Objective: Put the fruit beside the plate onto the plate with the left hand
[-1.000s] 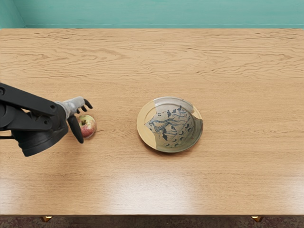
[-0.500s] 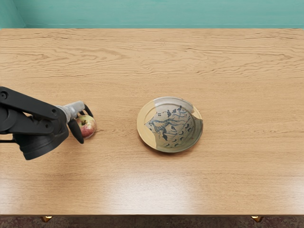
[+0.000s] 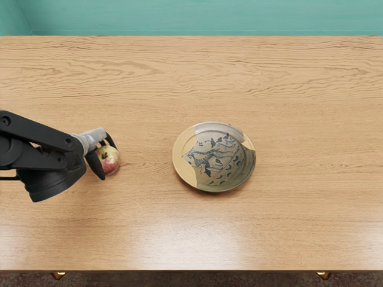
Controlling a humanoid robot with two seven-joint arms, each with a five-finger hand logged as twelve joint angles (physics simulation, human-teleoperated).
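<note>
1. Your left hand (image 3: pixel 96 153) reaches in from the left edge, its dark fingers (image 3: pixel 96 167) closed around the apple (image 3: pixel 111 160).
2. You see the apple on the wooden table (image 3: pixel 191 72), left of the patterned plate (image 3: pixel 177 158) and clearly apart from it.

left hand (image 3: pixel 97 152) seemingly curled around apple (image 3: pixel 111 160), plate (image 3: pixel 178 159) well apart, wooden table (image 3: pixel 239 78)

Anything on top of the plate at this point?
Nothing lies on the plate; only its blue pattern shows. The apple sits on the table to its left, the left hand closed around it. The hand covers the apple's left side.
</note>
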